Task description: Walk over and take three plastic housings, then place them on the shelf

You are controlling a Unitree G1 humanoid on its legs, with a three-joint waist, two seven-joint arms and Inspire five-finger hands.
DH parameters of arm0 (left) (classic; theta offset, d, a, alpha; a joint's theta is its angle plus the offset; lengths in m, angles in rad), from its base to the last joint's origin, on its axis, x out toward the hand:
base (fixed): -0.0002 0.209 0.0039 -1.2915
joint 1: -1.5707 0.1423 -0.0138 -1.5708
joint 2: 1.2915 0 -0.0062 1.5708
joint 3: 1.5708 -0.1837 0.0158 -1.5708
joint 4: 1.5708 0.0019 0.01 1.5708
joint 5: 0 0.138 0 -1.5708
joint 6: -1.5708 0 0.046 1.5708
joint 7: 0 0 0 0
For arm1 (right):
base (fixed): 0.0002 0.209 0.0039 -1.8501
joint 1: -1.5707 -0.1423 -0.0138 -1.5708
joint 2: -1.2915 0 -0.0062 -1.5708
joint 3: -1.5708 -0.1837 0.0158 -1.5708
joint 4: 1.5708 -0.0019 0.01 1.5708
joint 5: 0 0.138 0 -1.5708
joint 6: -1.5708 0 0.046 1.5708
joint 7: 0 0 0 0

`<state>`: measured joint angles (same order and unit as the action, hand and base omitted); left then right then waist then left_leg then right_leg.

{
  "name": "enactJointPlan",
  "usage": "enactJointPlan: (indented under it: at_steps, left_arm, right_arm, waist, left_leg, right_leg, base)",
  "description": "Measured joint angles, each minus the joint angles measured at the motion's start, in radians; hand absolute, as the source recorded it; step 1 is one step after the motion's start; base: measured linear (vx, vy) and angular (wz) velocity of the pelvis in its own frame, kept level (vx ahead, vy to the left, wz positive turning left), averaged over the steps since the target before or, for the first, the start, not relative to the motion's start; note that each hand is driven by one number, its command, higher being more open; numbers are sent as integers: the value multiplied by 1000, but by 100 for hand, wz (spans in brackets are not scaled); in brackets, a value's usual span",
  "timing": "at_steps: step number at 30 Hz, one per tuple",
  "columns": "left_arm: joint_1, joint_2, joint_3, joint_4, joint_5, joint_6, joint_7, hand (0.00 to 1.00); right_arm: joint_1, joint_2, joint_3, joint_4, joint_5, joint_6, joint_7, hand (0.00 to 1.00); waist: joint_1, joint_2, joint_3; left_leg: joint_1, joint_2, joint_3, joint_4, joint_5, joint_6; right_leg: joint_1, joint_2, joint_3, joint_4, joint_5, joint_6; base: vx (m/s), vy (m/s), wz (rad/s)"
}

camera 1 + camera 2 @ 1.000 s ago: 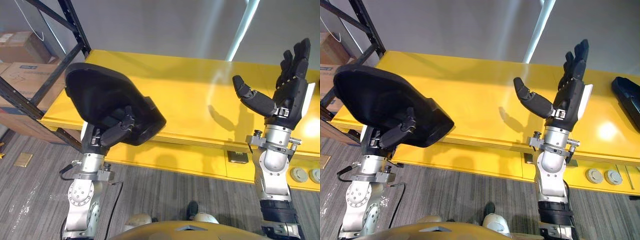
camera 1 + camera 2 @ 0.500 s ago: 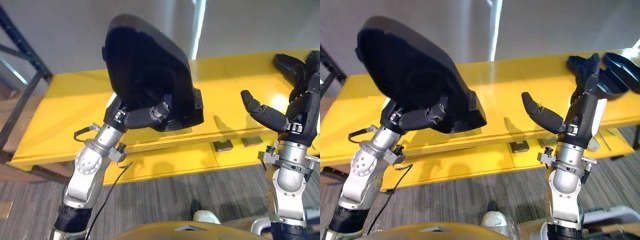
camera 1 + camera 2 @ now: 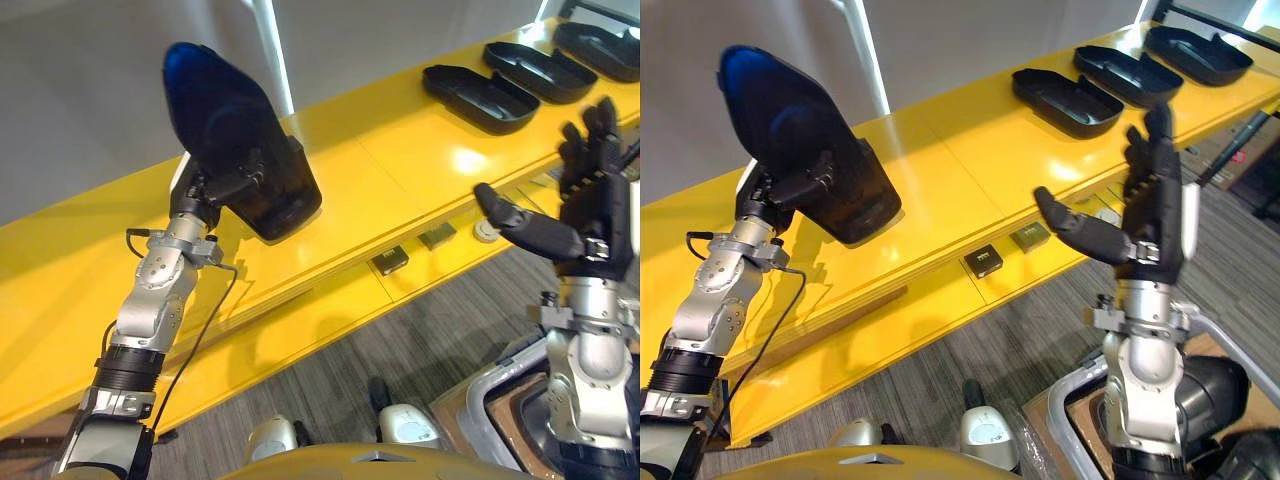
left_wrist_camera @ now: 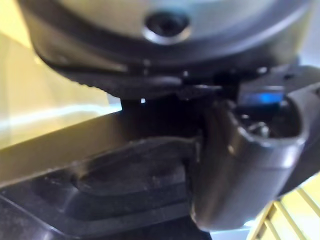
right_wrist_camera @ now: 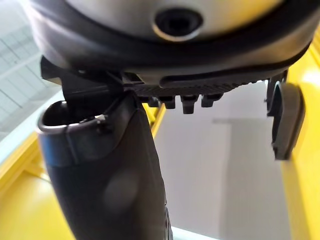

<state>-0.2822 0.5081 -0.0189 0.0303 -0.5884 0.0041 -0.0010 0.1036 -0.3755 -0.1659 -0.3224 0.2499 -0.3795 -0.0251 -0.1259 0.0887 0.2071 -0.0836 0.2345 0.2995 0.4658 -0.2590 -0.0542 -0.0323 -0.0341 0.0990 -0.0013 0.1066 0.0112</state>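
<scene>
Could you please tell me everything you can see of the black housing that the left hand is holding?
The held housing is a black, matte-looking plastic shell, broad and rounded at its upper end, with a boxy block at its lower end and a faint blue sheen near the top. It is up in the air above the yellow table, tilted steeply with the rounded end up. The left hand grips it near the lower end, thumb curled across its near face. Nothing else touches it.

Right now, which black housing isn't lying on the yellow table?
The housing gripped in the left hand, up above the table; the other three lie in a row on it.
</scene>
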Motion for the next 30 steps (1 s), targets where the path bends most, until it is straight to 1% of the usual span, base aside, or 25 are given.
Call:
enactJointPlan:
  at_steps: [1, 2, 3, 4, 5, 6, 7, 8, 9, 11, 12, 13, 15, 17, 19, 22, 25, 28, 30]
  left_arm:
    - [-1, 0, 0, -1, -12, -1, -20, 0]
    - [-1, 0, 0, -2, -14, -1, -24, 0]
    - [-2, -1, -2, -7, -40, 0, -35, 0]
    - [-6, 0, -2, -13, -41, 0, -36, 0]
    - [-15, 0, -2, -12, -45, 4, -33, 0]
    - [-20, 0, -2, -10, -54, 16, -34, 0]
    - [-29, 0, -2, -2, -90, 41, -33, 0]
    - [-32, -1, -3, 3, -113, 62, -30, 0]
    - [-33, -1, -3, 4, -123, 75, -27, 0]
    - [-46, -6, -8, 7, -161, 127, -27, 0]
    - [-63, -25, -16, 26, -191, 152, -27, 0]
    - [-72, -37, -24, 43, -208, 162, -27, 0]
    - [-75, -74, -55, 90, -250, 203, -33, 0]
    - [-75, -113, -69, 102, -296, 227, -40, 0]
    - [-78, -127, -95, 102, -309, 237, -57, 0]
    - [-92, -141, -116, 110, -308, 237, -63, 0]
    - [-107, -148, -124, 131, -309, 237, -54, 0]
    - [-113, -148, -125, 155, -307, 234, -35, 0]
    - [-125, -148, -125, 167, -305, 234, -14, 0]
  right_arm:
    - [-1, -12, 24, -35, -3, 0, 10, 100]
    - [-1, -15, 29, -46, -3, 0, 13, 100]
    - [-1, -29, 40, -93, 0, 0, 23, 100]
    - [-1, -21, 41, -121, 5, -3, 34, 100]
    - [4, -6, 49, -147, 12, -4, 47, 100]
    - [11, 3, 58, -157, 14, -6, 60, 100]
    - [30, 22, 74, -160, 27, -7, 86, 100]
    - [47, 36, 92, -157, 34, -7, 99, 100]
    - [54, 43, 106, -153, 33, -7, 106, 100]
    - [73, 62, 147, -128, 32, -5, 125, 100]
    - [76, 61, 161, -110, 30, -4, 129, 100]
    - [76, 61, 167, -101, 30, -3, 129, 100]
    - [73, 59, 185, -87, 26, -2, 127, 100]
    - [72, 52, 188, -85, 15, 5, 122, 100]
    - [60, 30, 195, -85, -8, 26, 121, 100]
    - [53, -2, 213, -85, -8, 51, 120, 100]
    - [48, -13, 223, -85, -7, 71, 124, 100]
    - [47, -13, 235, -85, -5, 71, 125, 100]
    - [46, -14, 237, -84, -2, 71, 127, 100]
  waist:
    - [-1, 4, -1]
    - [-1, 5, -1]
    - [-2, 17, -6]
    - [-2, 11, -6]
    - [-3, -11, -9]
    - [-3, -22, -10]
    - [-2, -32, -15]
    - [-8, -35, -16]
    - [-11, -35, -16]
    - [-14, -34, -17]
    - [-12, -32, -18]
    - [-11, -30, -20]
    - [-16, -22, -25]
    - [-17, -17, -28]
    - [-21, -11, -34]
    - [-26, -3, -39]
    - [-32, -2, -40]
    - [-40, -2, -40]
    - [-41, -2, -40]
  left_leg:
    - [25, 18, 27, -96, 60, -3]
    - [35, 20, 38, -123, 77, -4]
    - [71, 18, 81, -218, 166, 0]
    - [94, 8, 110, -267, 212, -68]
    - [105, -34, 133, -306, 219, -55]
    - [111, -53, 143, -315, 216, -45]
    - [117, -72, 150, -314, 209, -36]
    - [124, -82, 148, -318, 207, -33]
    - [131, -88, 148, -324, 207, -32]
    - [143, -100, 147, -347, 207, -32]
    - [142, -103, 146, -353, 208, -31]
    - [140, -104, 145, -357, 209, -32]
    - [140, -108, 144, -382, 220, -34]
    - [138, -106, 145, -388, 222, -36]
    - [141, -103, 150, -401, 225, -41]
    - [143, -101, 151, -408, 226, -43]
    - [143, -103, 156, -412, 227, -44]
    - [141, -104, 163, -413, 228, -44]
    - [136, -104, 170, -412, 228, -44]
  right_leg:
    - [-3, -5, 7, 8, -8, 12]
    - [-6, -7, 8, 13, -10, 15]
    - [-30, -14, 12, 41, -26, 38]
    - [-56, -28, 16, 67, -41, 56]
    - [-74, -65, -10, 85, -48, 60]
    - [-74, -94, -35, 84, -43, 65]
    - [-65, -122, -61, 74, -24, 86]
    - [-51, -134, -78, 63, -14, 101]
    - [-43, -140, -91, 58, -14, 101]
    - [-29, -149, -106, 47, -12, 105]
    - [-27, -152, -111, 39, -12, 106]
    - [-26, -153, -115, 31, -9, 110]
    - [-23, -152, -122, 4, -2, 119]
    - [-22, -149, -124, -9, 2, 123]
    - [-22, -142, -122, -20, 9, 123]
    - [-22, -138, -122, -22, 10, 123]
    - [-27, -138, -117, -23, 10, 124]
    - [-31, -137, -108, -33, 16, 130]
    - [-38, -137, -100, -40, 23, 129]
  base:
    - [-15, 102, -39]
    - [-3, 162, -33]
    - [9, 174, -28]
    - [34, 248, -31]
    - [49, 205, -24]
    - [95, 240, -16]
    - [91, 196, -3]
    - [89, 180, 5]
    - [63, 90, 13]
    - [62, 77, 11]
    - [36, 31, 9]
    - [24, -1, 9]
    - [19, -16, 5]
    - [36, -29, -1]
    - [41, -30, -6]
    - [8, -6, -1]
    - [-22, -6, -3]
    - [-47, -14, -9]
    - [-45, -19, -11]
